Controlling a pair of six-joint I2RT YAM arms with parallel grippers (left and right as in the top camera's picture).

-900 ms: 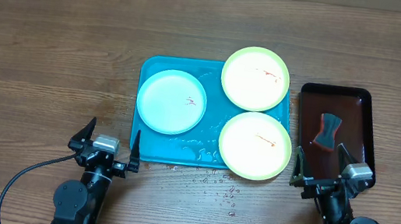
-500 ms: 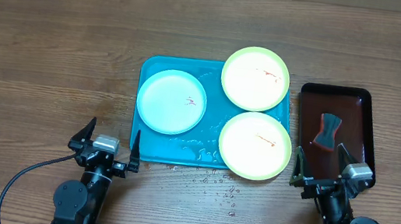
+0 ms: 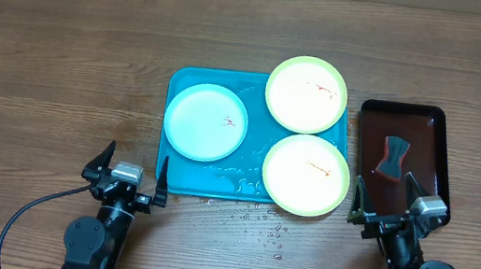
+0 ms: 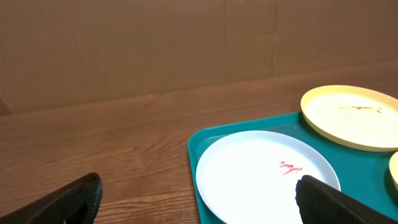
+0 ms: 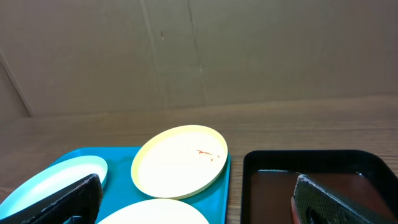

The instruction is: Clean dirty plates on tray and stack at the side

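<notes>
- The tray [image 3: 181, 170] is sitting mid-table, its surface glistening wet along the near edge.
- The blue-white plate [image 3: 206, 122] is lying flat in the tray's left half, showing a small red smear right of its centre.
- The far yellow plate [image 3: 306, 94] is resting at the tray's far right corner, hanging over the far rim, with a red streak on it.
- The near yellow plate [image 3: 305, 175] is lying just in front of it, the two almost touching, poking past the tray's right edge; it is also carrying a red mark.
- Droplets [image 3: 258, 222] are dotting the table [image 3: 63, 53] in front of the tray.
- A dark tray [image 3: 440, 144] is sitting just right of the tray, with a grey piece [image 3: 394, 156] lying in it.
- The left gripper [image 3: 132, 168] is hovering near the tray's near left corner, fingers spread wide and holding nothing.
- The right gripper [image 3: 385, 196] is hanging over the dark tray's near end, fingers likewise parted and empty.
</notes>
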